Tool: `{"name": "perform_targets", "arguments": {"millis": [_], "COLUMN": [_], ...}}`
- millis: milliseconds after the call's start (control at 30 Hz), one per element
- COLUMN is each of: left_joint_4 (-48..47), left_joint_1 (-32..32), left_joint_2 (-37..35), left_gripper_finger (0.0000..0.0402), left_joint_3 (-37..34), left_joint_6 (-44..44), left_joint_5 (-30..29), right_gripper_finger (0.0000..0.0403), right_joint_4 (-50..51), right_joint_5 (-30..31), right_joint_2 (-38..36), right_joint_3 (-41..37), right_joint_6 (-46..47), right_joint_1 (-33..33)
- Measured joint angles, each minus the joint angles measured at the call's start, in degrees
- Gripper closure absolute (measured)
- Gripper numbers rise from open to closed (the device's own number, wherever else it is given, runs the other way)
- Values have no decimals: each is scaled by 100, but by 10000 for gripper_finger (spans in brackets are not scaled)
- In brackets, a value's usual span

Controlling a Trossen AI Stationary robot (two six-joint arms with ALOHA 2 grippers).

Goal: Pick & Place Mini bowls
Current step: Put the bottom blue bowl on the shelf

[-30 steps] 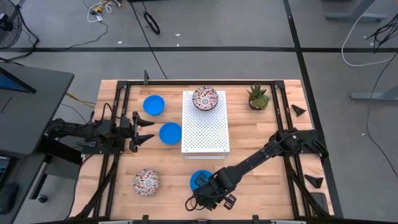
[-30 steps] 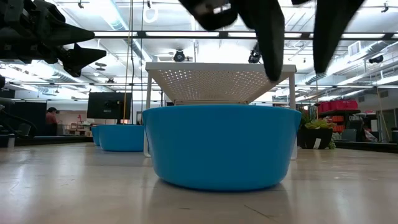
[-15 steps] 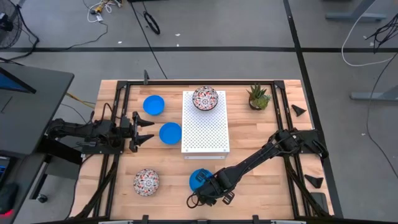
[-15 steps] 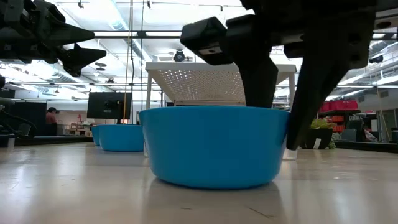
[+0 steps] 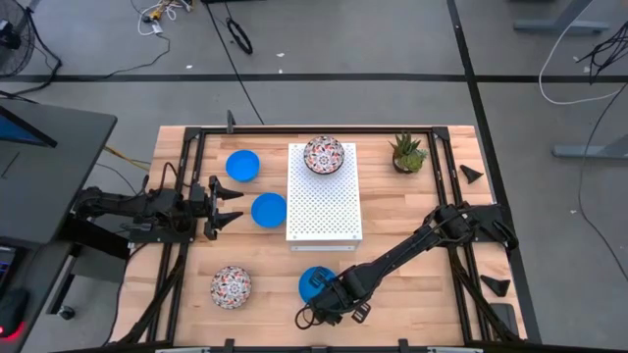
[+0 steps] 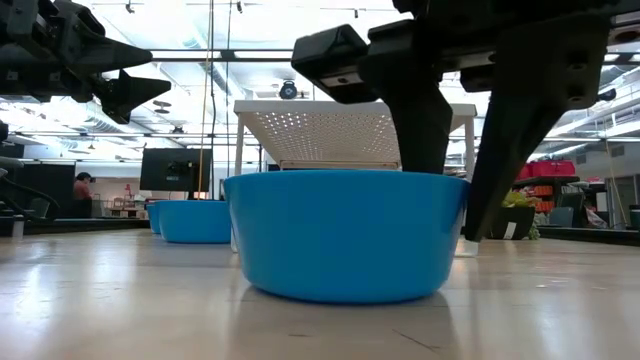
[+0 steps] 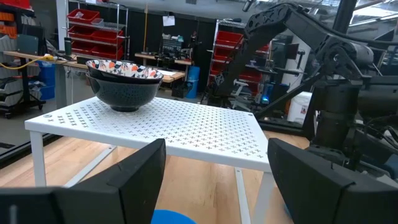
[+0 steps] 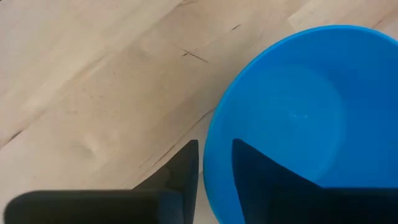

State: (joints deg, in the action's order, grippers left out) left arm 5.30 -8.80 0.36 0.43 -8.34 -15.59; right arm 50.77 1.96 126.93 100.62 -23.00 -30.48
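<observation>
Right gripper straddles, not yet clamping, the rim of a plain, glossy blue bowl (left gripper gapes, idle).

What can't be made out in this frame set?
- Blue bowl, high view: the right gripper covers its near rim, hiding the fingertips.
- Low view: that bowl blocks the table behind it.
- Left wrist view: a blue bowl is cut off by the edge, behind the left gripper.

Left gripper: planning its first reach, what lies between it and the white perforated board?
A blue bowl sits between the left gripper and the board, seen in the high view.
</observation>
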Motion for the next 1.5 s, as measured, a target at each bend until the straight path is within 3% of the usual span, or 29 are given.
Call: {"name": "perform_targets", "arguments": {"millis": [467, 1000, 1500], "left_joint_4": [0, 0, 0], "left_joint_1": [0, 0, 0], "left_joint_2": [-2, 0, -1], "left_gripper_finger": [113, 113, 113], "left_joint_3": [-2, -2, -2], "left_joint_6": [-2, 0, -2], "left_joint_5": [0, 0, 0], "right_gripper_finger": [397, 392, 392], "right_joint_4": [16, 161, 949], "right_joint_5": [-113, -153, -147], "right_joint_2": [-35, -621, -1543], "right_joint_3": [0, 0, 0], "right_joint_6": [-6, -474, -594], "right_joint_1": [-14, -131, -131]}}
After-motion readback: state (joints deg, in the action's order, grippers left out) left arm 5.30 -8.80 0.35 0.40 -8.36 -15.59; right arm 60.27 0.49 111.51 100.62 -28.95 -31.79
